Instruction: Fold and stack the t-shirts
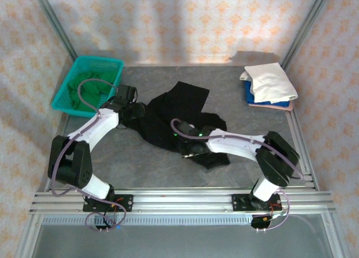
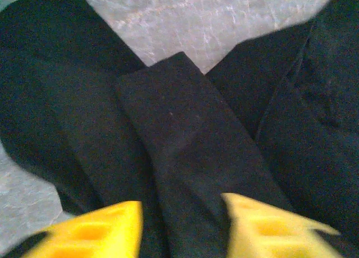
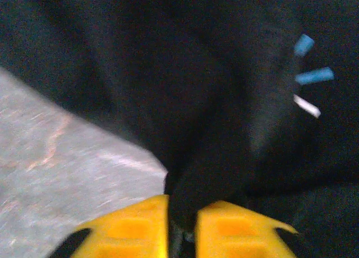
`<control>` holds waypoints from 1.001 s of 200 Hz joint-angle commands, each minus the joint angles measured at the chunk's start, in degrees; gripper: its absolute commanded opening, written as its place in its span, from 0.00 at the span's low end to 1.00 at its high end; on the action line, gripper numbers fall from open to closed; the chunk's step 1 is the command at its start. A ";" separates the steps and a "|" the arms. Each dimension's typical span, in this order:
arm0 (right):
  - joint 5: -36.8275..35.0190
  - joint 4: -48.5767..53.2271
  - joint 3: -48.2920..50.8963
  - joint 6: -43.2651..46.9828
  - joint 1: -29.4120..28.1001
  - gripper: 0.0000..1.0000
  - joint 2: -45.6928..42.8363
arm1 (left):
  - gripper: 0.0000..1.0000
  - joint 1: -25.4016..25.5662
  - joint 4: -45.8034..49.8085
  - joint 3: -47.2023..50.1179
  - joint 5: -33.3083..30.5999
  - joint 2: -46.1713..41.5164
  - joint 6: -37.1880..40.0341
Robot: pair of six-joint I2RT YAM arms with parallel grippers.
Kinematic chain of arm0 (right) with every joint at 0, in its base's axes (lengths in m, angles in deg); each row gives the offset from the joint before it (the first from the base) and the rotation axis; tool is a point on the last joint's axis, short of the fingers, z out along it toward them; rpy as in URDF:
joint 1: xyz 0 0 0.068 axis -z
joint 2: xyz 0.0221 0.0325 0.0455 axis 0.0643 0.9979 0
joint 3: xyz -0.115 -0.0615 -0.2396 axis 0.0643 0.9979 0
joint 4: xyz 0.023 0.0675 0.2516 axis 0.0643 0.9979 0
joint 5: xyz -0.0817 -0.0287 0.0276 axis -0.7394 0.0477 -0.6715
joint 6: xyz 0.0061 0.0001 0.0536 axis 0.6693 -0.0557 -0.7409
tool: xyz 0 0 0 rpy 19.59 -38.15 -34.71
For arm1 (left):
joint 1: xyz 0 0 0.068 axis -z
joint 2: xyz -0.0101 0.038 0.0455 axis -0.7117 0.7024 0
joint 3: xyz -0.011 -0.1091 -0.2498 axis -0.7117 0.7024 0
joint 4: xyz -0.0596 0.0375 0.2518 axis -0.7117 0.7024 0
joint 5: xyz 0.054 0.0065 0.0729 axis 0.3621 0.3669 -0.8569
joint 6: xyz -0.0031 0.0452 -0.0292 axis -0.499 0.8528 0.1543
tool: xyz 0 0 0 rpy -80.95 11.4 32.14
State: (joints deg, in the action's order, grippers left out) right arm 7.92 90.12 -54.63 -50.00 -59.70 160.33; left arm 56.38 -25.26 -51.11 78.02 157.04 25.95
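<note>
**Top external view: black t-shirt (image 1: 179, 109) lies rumpled between both arms**

The black t-shirt is spread unevenly over the middle of the grey table (image 1: 140, 168). One part is drawn out toward the back and another is bunched toward the front right. The left gripper (image 1: 136, 113) is set at the shirt's left edge. The right gripper (image 1: 189, 148) is lowered onto the shirt's near part.

At the table's back right corner, a folded white t-shirt (image 1: 272, 81) is laid on top of a blue one (image 1: 248, 92) and a pink one (image 1: 277, 106). At the back left, a green t-shirt (image 1: 90, 90) is held inside a teal basket (image 1: 66, 98).

In the left wrist view, the yellow fingers (image 2: 106, 230) are seen spread apart. A long folded strip of the black cloth runs up between them, and bare table is visible beyond it.

In the right wrist view, the yellow fingers (image 3: 134, 227) are drawn almost together, and a ridge of black cloth is pinched in the narrow slit between them. A small logo (image 3: 311, 75) of pale-blue and white dashes is seen on the shirt to the upper right. Grey table is exposed to the left.
</note>
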 commanded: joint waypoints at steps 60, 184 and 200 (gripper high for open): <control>-17.16 4.40 -4.71 4.53 14.69 0.72 -4.59 | 0.77 15.81 -2.44 10.41 -4.01 -3.29 -7.36; -8.44 14.81 -53.55 9.05 32.64 0.44 42.54 | 0.00 12.41 -1.12 7.76 -4.56 3.96 -3.19; -8.94 15.55 -53.43 8.22 33.27 0.21 42.74 | 0.00 9.68 -0.91 8.94 -3.61 0.03 -2.17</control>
State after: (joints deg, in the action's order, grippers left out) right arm -2.28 100.07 -106.49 -40.82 -26.65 201.66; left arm 69.69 -26.99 -43.99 74.72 163.20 22.03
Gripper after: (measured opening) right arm 0.364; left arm 0.050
